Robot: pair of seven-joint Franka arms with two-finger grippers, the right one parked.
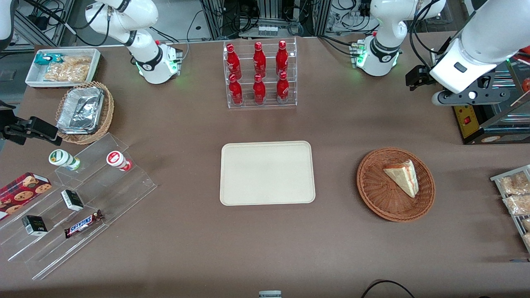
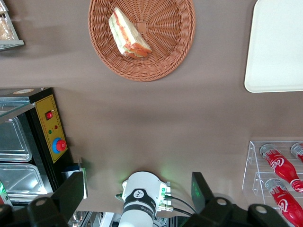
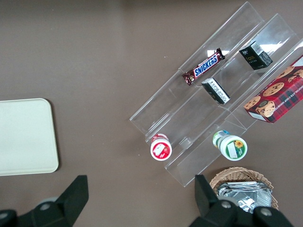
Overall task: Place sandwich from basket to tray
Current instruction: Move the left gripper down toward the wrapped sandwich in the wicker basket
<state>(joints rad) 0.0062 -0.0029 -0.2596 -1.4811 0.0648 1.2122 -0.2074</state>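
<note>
Snickers bar lies far off; gripper, fingers apart, hangs above bare table, sandwich unobstructed in basket.

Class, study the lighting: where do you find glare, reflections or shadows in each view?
Front view: glare glints on the foil containers; the sandwich and basket are evenly lit. Left wrist view: the open gripper, high above the table, has dark fingers; green light glows by the arm's base. Right wrist view: reflections streak the clear acrylic steps.
</note>
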